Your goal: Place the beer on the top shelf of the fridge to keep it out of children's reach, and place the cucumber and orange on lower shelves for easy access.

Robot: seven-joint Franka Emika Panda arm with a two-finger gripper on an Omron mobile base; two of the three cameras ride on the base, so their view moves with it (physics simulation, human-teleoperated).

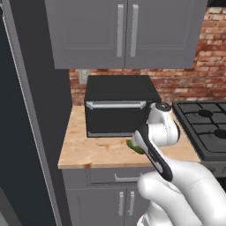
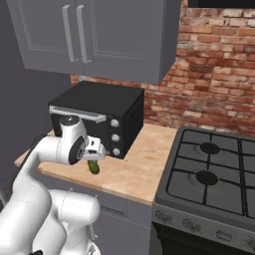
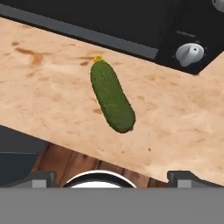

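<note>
- The cucumber lies flat on the wooden bench, just in front of the black countertop oven and close to the bench's front edge.
- The hand hangs above it with its fingertips spread wide and nothing between them.
- From where I stand the cucumber lies at a slant to the fingers; closing across its length instead of its girth would likely squirt it away.
- It is round and smooth, so a nudge could roll it off the front edge to the floor.
- The oven's knob sits near; a low approach might clip the oven's face.
- Grey cabinets hang above, a brick wall behind, a gas stove beside the bench.
</note>
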